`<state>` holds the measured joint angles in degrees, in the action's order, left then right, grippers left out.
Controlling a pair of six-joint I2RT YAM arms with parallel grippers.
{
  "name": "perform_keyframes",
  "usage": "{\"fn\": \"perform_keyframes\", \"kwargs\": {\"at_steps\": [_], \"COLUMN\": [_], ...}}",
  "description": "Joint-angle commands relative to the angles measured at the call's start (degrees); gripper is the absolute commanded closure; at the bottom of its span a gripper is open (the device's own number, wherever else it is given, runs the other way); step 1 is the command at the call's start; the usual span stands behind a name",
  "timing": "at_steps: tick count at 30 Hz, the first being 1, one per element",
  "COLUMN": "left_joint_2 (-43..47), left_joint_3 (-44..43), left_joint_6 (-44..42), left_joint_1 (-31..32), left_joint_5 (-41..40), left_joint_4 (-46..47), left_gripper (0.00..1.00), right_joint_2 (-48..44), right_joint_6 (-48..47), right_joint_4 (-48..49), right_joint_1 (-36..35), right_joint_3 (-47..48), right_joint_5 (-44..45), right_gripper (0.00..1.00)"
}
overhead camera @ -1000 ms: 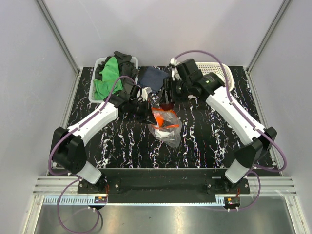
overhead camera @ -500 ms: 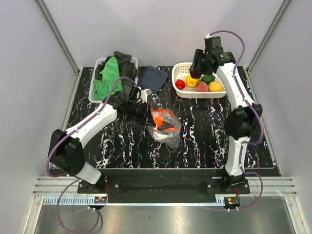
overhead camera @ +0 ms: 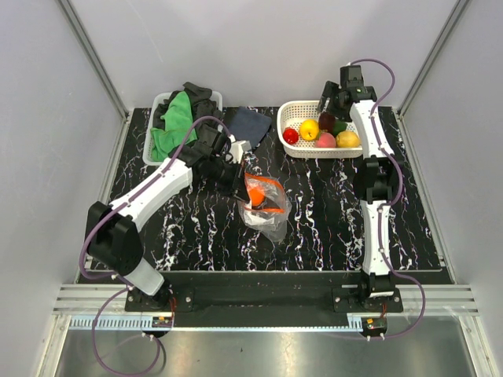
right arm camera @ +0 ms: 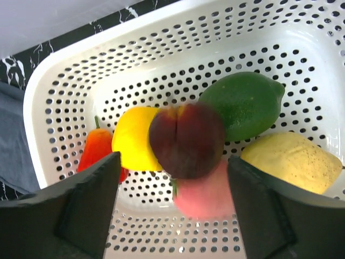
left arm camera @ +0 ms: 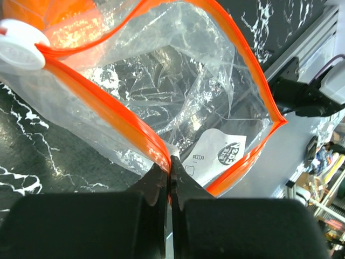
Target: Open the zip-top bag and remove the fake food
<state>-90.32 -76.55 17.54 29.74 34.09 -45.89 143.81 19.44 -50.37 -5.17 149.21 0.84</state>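
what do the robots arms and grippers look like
The left arm and right arm have white shells, black joints and bases, each with a looping purple cable. The left gripper and right gripper have matte black, blocky fingers.

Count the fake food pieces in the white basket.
6. In the top view, left to right: red piece, yellow piece, pink piece, tan-yellow piece; dark brown piece and green piece are behind them. Others may hide underneath.
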Motion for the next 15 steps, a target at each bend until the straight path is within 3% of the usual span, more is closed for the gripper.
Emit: {"fn": "perform_keyframes", "kwargs": {"at_steps": [1, 8, 15], "left_joint_2": [0.1, -1.1, -2.9], "left_joint_3": [-3.0, -5.4, -9.4], "left_joint_6": [-3.5, -2.4, 0.8], "left_joint_1": [0.2, 0.2, 0.2], "left_joint_5": [0.3, 0.5, 0.9], "left_joint_4": [-1.7, -1.7, -1.7], "left_gripper": [1.00, 1.00, 1.00], "right_joint_2": [0.8, -7.0, -21.6], "right_joint_6": [-0.4, 2.6, 2.9], "right_joint_4": [1.5, -1.1, -3.5], "right_joint_1": [0.2, 0.0, -4.6], "right_joint_3": [4.9, 0.1, -19.5], "right_joint_5": [-0.6, -4.2, -13.2], "right_gripper": [0.05, 0.02, 0.02]}}
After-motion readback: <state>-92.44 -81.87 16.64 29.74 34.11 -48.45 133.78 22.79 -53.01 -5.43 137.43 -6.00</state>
